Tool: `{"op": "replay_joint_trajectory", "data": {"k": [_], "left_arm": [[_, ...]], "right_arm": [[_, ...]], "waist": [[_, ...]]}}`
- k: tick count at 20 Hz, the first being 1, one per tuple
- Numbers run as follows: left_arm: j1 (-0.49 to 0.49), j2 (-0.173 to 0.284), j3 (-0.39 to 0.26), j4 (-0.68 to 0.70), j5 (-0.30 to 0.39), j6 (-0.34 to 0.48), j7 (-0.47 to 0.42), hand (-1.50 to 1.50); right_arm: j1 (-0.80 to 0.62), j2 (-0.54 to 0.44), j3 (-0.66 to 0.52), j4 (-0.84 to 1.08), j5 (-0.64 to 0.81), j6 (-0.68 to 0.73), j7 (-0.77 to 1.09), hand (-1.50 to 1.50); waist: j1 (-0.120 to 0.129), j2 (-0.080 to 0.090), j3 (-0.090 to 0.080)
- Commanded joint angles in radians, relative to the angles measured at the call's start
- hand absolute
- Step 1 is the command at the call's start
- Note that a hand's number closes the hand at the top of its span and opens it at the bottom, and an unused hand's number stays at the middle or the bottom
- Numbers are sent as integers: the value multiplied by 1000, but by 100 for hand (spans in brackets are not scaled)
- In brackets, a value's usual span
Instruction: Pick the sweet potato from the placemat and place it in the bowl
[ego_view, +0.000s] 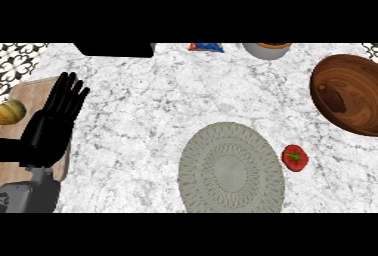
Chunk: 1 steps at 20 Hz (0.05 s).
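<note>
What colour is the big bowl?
Dark reddish-brown wood: the big round wooden bowl, seen best in the head view.

Glossy wooden bowl (347, 95), matt woven placemat (231, 170), marbled stone counter (162, 110)

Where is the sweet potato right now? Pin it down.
In the head view, the brownish sweet potato lies inside the dark wooden bowl at the right edge, above the red tomato and the round grey placemat.
</note>
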<state>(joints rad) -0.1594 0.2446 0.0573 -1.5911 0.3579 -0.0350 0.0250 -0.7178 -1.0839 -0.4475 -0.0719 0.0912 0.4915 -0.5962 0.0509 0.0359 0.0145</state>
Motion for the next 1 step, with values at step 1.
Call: {"op": "replay_joint_trajectory", "data": {"k": [1], "left_arm": [[0, -8, 2, -2, -6, 13, -5, 0]], "right_arm": [[61, -36, -3, 2, -1, 76, -39, -150]], "waist": [[-7, -1, 2]]}}
